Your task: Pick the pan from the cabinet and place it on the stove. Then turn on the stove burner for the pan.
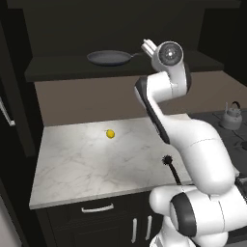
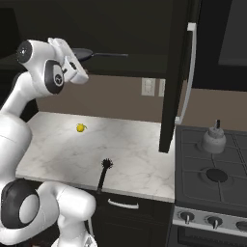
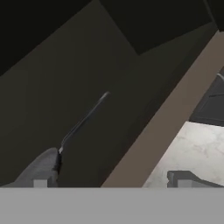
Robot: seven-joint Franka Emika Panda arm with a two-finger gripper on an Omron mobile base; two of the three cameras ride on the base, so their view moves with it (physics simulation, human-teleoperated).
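The dark grey pan point(image 1: 110, 58) lies on the open shelf of the cabinet point(image 1: 58, 70), its thin handle point(image 1: 136, 54) pointing right. My gripper point(image 1: 148, 47) is raised to shelf height still short of that handle. In the hand view the pan point(image 3: 41, 166) sits at lower left with its handle point(image 3: 83, 118) running up and away. The gripper point(image 3: 110, 180) is open, fingertips wide apart and nothing between them. The dark stove point(image 2: 212, 169) lies to the right of the marble counter point(image 2: 130, 149).
The cabinet's open door point(image 2: 174, 72) with its long silver bar handle point(image 2: 192, 67) hangs over the counter's right end. A small silver kettle point(image 2: 214, 140) stands on a back burner. A lemon point(image 1: 110, 134) and a black brush point(image 1: 169, 161) lie on the counter. Burner knobs point(image 2: 198, 220) line the stove front.
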